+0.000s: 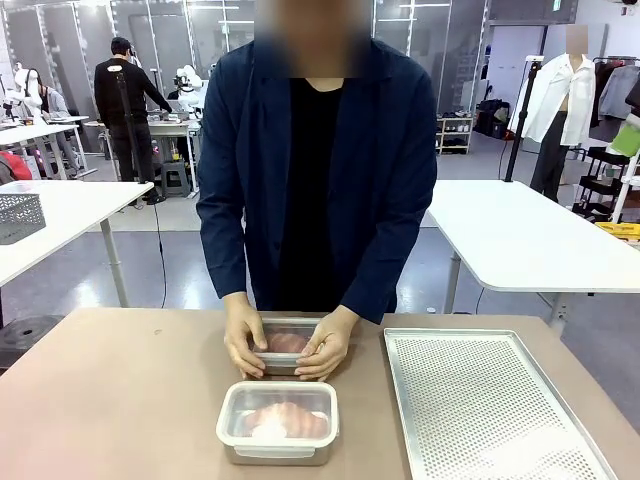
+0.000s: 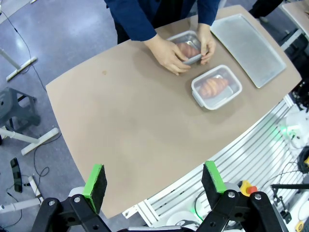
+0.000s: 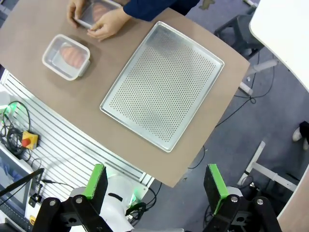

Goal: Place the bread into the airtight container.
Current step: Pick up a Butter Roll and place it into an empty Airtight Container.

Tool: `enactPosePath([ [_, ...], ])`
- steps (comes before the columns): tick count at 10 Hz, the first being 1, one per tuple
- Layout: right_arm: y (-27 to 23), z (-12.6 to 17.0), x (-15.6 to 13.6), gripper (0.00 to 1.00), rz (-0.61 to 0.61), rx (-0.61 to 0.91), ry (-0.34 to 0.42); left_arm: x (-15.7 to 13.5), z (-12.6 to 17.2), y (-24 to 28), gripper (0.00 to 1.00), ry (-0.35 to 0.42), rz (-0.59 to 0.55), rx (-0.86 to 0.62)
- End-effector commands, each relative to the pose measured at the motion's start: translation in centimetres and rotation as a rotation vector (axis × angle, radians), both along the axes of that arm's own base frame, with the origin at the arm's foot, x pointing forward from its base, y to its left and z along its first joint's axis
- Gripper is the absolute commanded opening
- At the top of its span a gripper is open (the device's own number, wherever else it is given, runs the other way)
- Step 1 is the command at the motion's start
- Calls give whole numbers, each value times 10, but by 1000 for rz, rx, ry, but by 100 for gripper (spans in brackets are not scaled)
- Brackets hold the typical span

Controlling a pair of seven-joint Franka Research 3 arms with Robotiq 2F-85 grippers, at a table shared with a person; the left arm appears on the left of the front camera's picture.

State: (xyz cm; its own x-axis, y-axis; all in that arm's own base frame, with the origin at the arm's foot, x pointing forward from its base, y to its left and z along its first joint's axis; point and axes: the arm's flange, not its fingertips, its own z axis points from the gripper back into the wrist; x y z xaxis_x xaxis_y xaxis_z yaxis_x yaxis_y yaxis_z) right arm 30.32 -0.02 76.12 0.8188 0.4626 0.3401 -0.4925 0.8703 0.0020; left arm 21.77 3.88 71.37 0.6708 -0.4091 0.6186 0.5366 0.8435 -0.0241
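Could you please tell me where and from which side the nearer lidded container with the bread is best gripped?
Grip the nearer container across its two long side walls, coming straight down from above. It sits flat and lidded, standing apart from the perforated tray and from the person's hands on the farther container, so the sides look reachable.

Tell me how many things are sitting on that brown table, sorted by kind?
Clear containers with bread inside: 2, the near container standing free and the far container between the person's hands.
Perforated metal tray: 1.
Total: 3 things.
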Motion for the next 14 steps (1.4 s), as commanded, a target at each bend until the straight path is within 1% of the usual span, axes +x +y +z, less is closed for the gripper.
enactPosePath([
  [1, -2, 1, 1, 100, 10, -9, -4, 0, 1, -1, 100, -2, -9, -1],
  [14, -2, 1, 1, 100, 10, -9, -4, 0, 1, -1, 100, -2, -9, -1],
])
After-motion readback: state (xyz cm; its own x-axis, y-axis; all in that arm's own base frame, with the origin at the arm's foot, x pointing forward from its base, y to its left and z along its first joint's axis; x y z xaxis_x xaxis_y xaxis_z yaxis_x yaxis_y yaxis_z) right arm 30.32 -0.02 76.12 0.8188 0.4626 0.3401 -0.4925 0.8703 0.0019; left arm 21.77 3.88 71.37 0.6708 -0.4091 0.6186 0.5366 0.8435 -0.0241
